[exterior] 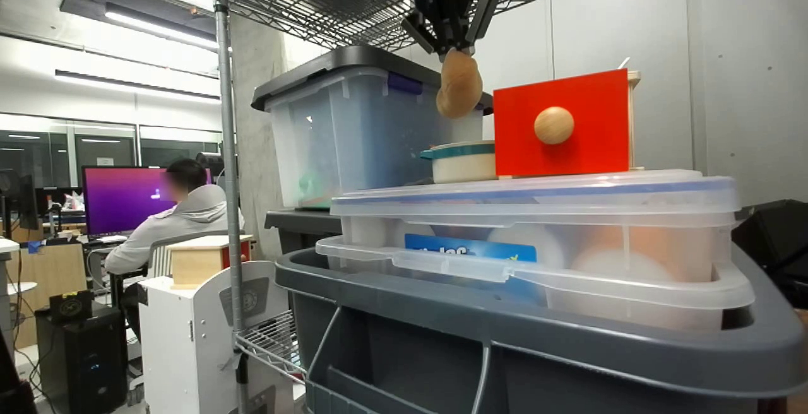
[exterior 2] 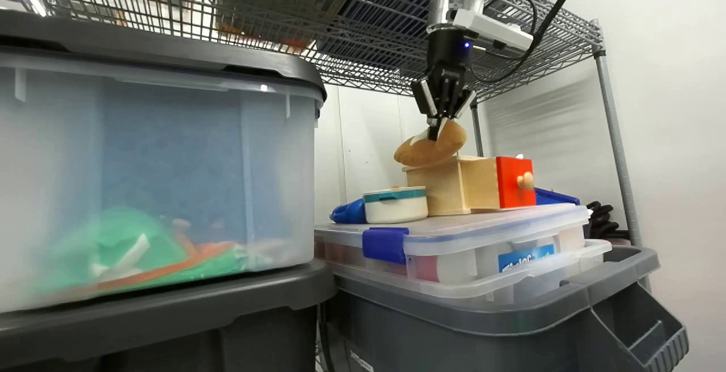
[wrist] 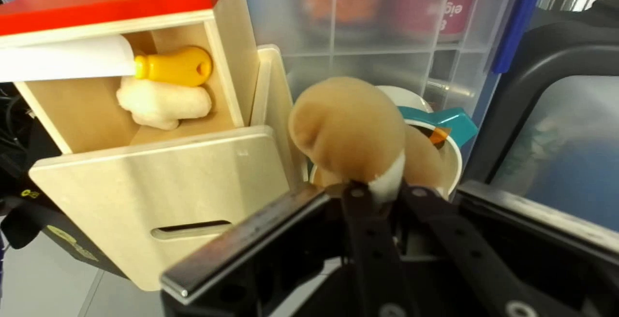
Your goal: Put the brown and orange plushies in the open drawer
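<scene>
Above the teal-rimmed pot (exterior 2: 396,211) and beside the wooden box (exterior 2: 445,190), the gripper (exterior: 456,53) pointed down, its arm (exterior 2: 448,6) cut off by the top edge in both exterior views. Claw nearly closed: fingers stood close together and pinched the brown plushie (exterior: 459,86) by its cream part, tan body bulging out around the grip. Exact contact hard to read; fingertips looked dark and blurred in the wrist view. In an exterior view the plushie overlapped the box's edge; could not tell whether they touched. From the wrist it hid much of the pot's mouth. An orange bit (wrist: 439,135) showed inside the pot's rim, too little to say whether it was the orange plushie. The open drawer (wrist: 235,51), red at the front, concealed its inside in both exterior views; the wrist view showed a cream lump (wrist: 164,102) in it, partly covered by a yellow-handled white utensil (wrist: 106,59) that ran out of frame.
</scene>
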You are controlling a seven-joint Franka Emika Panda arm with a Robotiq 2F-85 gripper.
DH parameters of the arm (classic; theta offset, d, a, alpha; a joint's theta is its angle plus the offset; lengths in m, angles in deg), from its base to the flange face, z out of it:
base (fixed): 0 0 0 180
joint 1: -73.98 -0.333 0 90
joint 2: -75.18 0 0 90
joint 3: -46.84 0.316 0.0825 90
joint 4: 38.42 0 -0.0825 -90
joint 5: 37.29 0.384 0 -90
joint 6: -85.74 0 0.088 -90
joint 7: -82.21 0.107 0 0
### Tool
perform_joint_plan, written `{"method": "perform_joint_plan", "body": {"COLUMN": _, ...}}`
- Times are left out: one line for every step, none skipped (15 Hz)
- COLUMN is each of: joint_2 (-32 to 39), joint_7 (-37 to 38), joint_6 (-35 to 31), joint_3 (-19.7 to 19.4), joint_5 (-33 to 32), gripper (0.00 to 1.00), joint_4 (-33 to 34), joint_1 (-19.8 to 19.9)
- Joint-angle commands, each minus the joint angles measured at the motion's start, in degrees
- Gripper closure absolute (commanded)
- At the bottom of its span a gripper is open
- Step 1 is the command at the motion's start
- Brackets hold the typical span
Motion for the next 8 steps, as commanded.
{"method": "perform_joint_plan", "body": {"joint_2": -2.26, "joint_7": 0.60, "joint_6": 1.58, "joint_3": -0.59, "joint_5": 1.95, "gripper": 0.97, "joint_4": -1.57, "joint_1": 0.12}}
{"method": "perform_joint_plan", "body": {"joint_2": -2.92, "joint_7": 0.71, "joint_6": 1.56, "joint_3": -0.69, "joint_5": 2.12, "gripper": 0.97, "joint_4": -2.25, "joint_1": 0.14}}
{"method": "perform_joint_plan", "body": {"joint_2": -3.46, "joint_7": 0.99, "joint_6": 1.32, "joint_3": -0.80, "joint_5": 2.05, "gripper": 0.97, "joint_4": -2.92, "joint_1": 0.14}}
{"method": "perform_joint_plan", "body": {"joint_2": -4.03, "joint_7": 1.31, "joint_6": 1.46, "joint_3": -0.91, "joint_5": 2.10, "gripper": 0.97, "joint_4": -3.58, "joint_1": 0.13}}
{"method": "perform_joint_plan", "body": {"joint_2": -4.56, "joint_7": 1.54, "joint_6": 1.43, "joint_3": -1.03, "joint_5": 2.22, "gripper": 0.97, "joint_4": -4.15, "joint_1": 0.14}}
{"method": "perform_joint_plan", "body": {"joint_2": -5.48, "joint_7": 1.74, "joint_6": 1.49, "joint_3": -1.17, "joint_5": 2.36, "gripper": 0.97, "joint_4": -5.08, "joint_1": 0.17}}
{"method": "perform_joint_plan", "body": {"joint_2": -6.24, "joint_7": 2.03, "joint_6": 1.49, "joint_3": -1.31, "joint_5": 2.38, "gripper": 0.97, "joint_4": -5.72, "joint_1": 0.18}}
{"method": "perform_joint_plan", "body": {"joint_2": -7.21, "joint_7": 2.55, "joint_6": 1.60, "joint_3": -1.52, "joint_5": 2.18, "gripper": 0.97, "joint_4": -6.49, "joint_1": 0.26}}
